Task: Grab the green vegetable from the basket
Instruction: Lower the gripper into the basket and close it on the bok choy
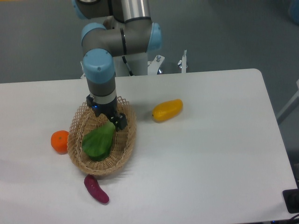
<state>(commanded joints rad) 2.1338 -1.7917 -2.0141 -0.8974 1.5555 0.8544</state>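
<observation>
The green vegetable (97, 142), a bok choy with dark leaves, lies in the tan woven basket (129, 145) at the left of the white table. My gripper (108, 115) is coming down above the basket, over the vegetable's pale stalk end, which it hides. Its jaws stand apart, so it is open. The leaves rest on the basket floor, pointing to the front left.
A yellow oblong fruit (167, 109) lies on the table to the right of the basket. An orange (60, 141) touches the basket's left rim. A purple sweet potato (96, 189) lies just in front of the basket. The arm's base stands behind the table.
</observation>
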